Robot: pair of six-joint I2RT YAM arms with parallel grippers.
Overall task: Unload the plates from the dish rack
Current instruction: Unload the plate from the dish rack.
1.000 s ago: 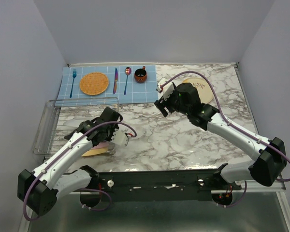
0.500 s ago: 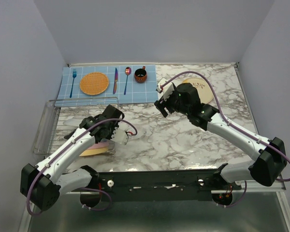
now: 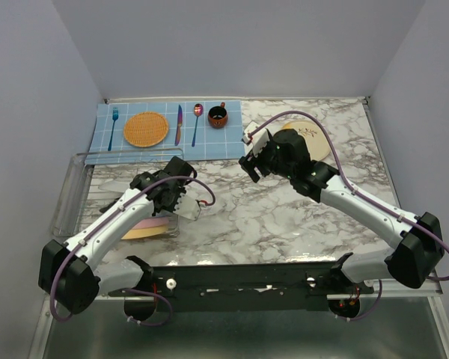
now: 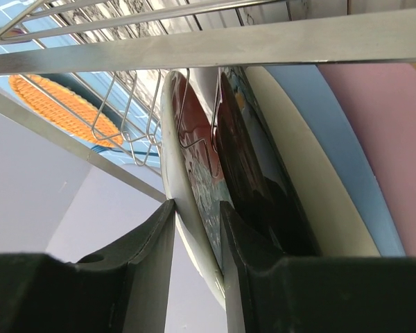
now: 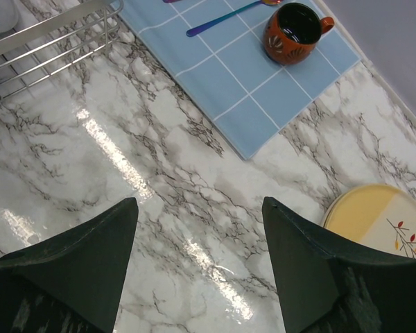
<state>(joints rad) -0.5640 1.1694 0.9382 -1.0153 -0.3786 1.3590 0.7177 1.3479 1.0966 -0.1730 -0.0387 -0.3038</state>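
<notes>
Plates [image 4: 347, 139] stand on edge in the rack [image 4: 194, 45] (left pincer [image 4: 196, 207] straddles the floral plate [image 4: 194, 166]; right pincer [image 5: 197, 201] wide).

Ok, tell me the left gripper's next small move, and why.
Probably close firmly on the cream-backed, teal-and-red floral round plate, then lift it straight up: the left gripper straddles its rim, and it stands in the silver wire dish rack.
</notes>
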